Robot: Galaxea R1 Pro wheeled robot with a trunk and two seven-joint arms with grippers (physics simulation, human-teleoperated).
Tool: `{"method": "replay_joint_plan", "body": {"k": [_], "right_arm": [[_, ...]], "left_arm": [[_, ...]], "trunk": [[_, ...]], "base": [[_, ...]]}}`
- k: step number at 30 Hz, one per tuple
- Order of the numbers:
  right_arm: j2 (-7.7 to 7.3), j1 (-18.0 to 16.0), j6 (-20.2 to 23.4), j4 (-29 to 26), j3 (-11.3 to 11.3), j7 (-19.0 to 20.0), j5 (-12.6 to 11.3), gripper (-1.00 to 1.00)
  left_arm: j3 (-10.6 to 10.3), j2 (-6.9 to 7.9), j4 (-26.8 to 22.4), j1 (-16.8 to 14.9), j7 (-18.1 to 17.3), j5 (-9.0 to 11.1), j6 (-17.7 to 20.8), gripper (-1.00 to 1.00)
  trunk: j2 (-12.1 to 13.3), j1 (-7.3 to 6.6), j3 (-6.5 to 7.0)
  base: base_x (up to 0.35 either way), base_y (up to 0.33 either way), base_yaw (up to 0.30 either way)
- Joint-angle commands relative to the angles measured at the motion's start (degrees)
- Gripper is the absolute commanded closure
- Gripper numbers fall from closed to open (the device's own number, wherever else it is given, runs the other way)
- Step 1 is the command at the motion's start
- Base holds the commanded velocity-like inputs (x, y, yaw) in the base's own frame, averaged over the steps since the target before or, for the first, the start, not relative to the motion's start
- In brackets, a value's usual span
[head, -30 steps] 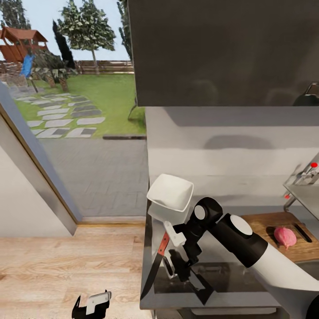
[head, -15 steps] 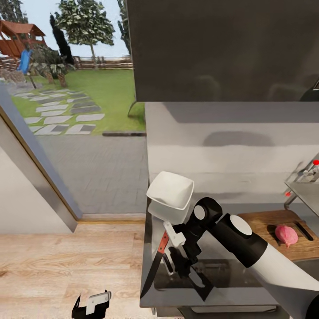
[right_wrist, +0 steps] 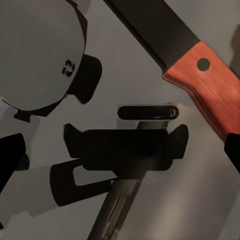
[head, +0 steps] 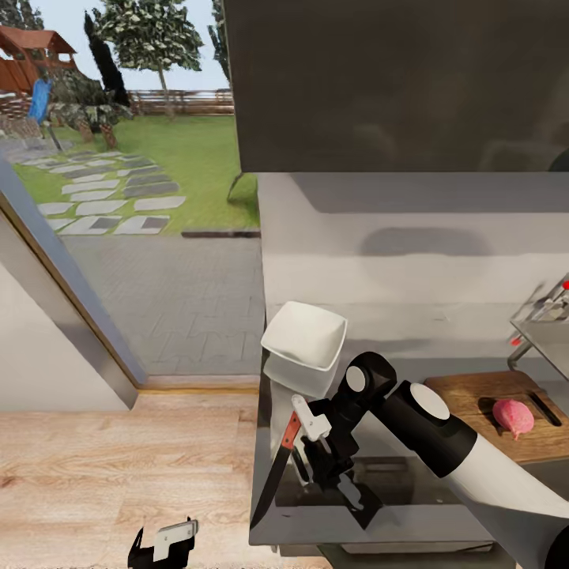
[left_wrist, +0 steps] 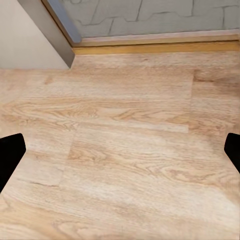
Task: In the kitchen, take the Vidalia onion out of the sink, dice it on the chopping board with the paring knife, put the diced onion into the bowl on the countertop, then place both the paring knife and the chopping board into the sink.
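Note:
The paring knife (head: 278, 462) lies on the grey countertop (head: 395, 506) near its left end, red-orange handle (right_wrist: 206, 86) toward the white bowl (head: 304, 336), dark blade toward the front edge. My right gripper (head: 320, 466) hangs open just above the worktop beside the handle; in the right wrist view the right gripper (right_wrist: 120, 155) spreads wide and the handle sits near one finger (right_wrist: 232, 150). The pink Vidalia onion (head: 514, 415) rests on the chopping board (head: 474, 395). My left gripper (head: 162, 545) is open, low over the floor.
A raised metal rack with red-tipped parts is at the right edge, behind the board. A dark upper cabinet (head: 395, 79) hangs above the worktop. To the left is pale wood floor (left_wrist: 125, 125) and a glass door onto a garden.
The head view has shifted a little, so the bowl and wall sit higher in the picture. The right gripper stays open by the knife handle. The knife and onion have not moved.

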Motion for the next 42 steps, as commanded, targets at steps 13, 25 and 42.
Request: {"method": "replay_joint_plan", "body": {"k": [13, 25, 42], "right_arm": [[-0.04, -0.07, 0.67, -0.13, 0.11, 0.19, 0.26, -1.0], [-0.04, -0.07, 0.67, -0.13, 0.11, 0.19, 0.35, -1.0], [-0.04, -0.07, 0.67, -0.13, 0.11, 0.19, 0.57, -1.0]], "left_arm": [[-0.53, -0.08, 0.23, -0.1, 0.19, 0.29, -0.32, -1.0], [-0.53, -0.09, 0.23, -0.1, 0.19, 0.29, -0.32, -1.0], [-0.53, -0.11, 0.23, -0.1, 0.19, 0.29, -0.26, -1.0]], "trunk": [[-0.12, 0.03, -1.27], [-0.12, 0.03, -1.45], [-0.12, 0.03, -1.45]], "base": [[0.0, 0.0, 0.0], [0.071, 0.063, 0.0], [0.015, 0.012, 0.0]]}}
